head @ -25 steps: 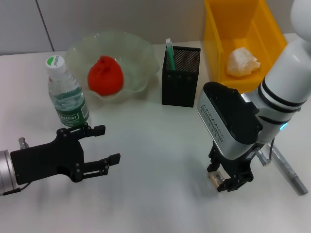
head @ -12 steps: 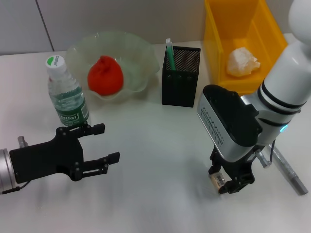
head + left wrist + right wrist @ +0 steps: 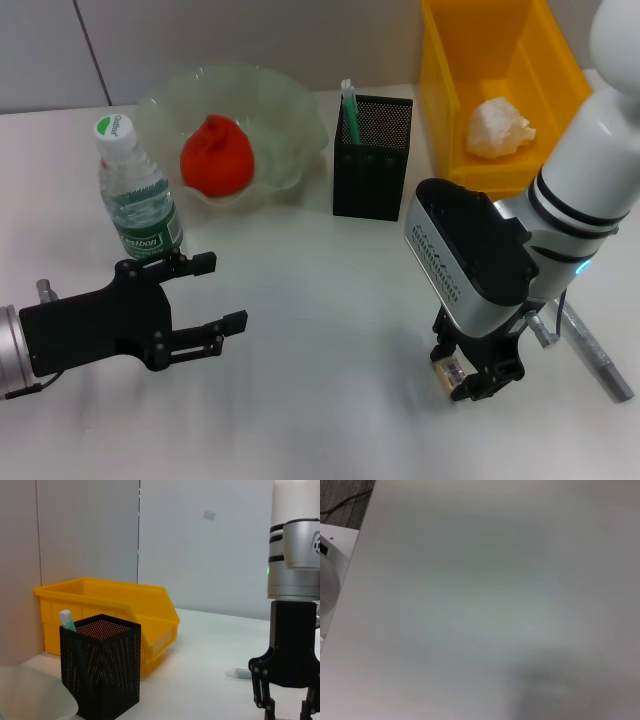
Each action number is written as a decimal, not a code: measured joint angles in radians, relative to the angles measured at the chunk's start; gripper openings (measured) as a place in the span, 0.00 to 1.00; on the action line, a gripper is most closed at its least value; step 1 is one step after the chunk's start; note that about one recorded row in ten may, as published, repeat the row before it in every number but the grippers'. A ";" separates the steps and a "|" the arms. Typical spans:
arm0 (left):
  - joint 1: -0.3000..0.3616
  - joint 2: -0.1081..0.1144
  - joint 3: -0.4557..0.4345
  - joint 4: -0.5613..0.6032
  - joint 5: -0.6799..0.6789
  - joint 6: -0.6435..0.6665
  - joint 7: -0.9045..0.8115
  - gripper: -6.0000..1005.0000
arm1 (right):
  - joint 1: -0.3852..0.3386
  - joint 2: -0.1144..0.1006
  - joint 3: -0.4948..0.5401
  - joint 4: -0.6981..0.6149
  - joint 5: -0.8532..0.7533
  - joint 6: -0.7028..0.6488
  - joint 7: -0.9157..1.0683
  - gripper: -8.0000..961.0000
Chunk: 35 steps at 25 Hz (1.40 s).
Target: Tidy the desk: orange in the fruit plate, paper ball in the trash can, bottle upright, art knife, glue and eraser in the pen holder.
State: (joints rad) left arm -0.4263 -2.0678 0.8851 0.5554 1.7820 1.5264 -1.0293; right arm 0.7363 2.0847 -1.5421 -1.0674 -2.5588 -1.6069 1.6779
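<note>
My right gripper is down at the table top at the front right, its fingers closed around the tiny tan eraser; it also shows in the left wrist view. The grey art knife lies just to its right. The orange sits in the fruit plate. The bottle stands upright. The paper ball lies in the yellow trash can. The pen holder holds a green-and-white stick. My left gripper is open and empty in front of the bottle.
The pen holder stands between the plate and the trash can. The table's far edge meets a grey wall. The right wrist view shows mostly bare table surface.
My right gripper has shifted very slightly toward the table's front with the eraser between its fingers. The left arm has not moved.
</note>
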 joint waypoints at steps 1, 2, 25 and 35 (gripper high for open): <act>0.000 0.000 0.000 0.000 0.000 0.000 0.000 0.80 | 0.000 0.000 -0.001 0.000 0.000 0.001 0.001 0.47; 0.001 0.000 0.000 0.000 0.000 0.000 0.000 0.80 | 0.000 0.000 -0.002 0.000 0.000 0.004 0.002 0.47; -0.001 0.001 0.004 0.000 -0.012 0.003 0.006 0.80 | -0.018 -0.007 0.403 -0.116 0.137 -0.033 -0.002 0.42; -0.008 -0.001 0.006 -0.006 -0.012 0.001 0.026 0.80 | -0.124 -0.008 0.610 -0.123 0.470 0.067 -0.049 0.42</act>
State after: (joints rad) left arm -0.4339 -2.0686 0.8909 0.5491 1.7700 1.5272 -1.0037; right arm 0.6127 2.0770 -0.9319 -1.1899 -2.0892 -1.5400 1.6284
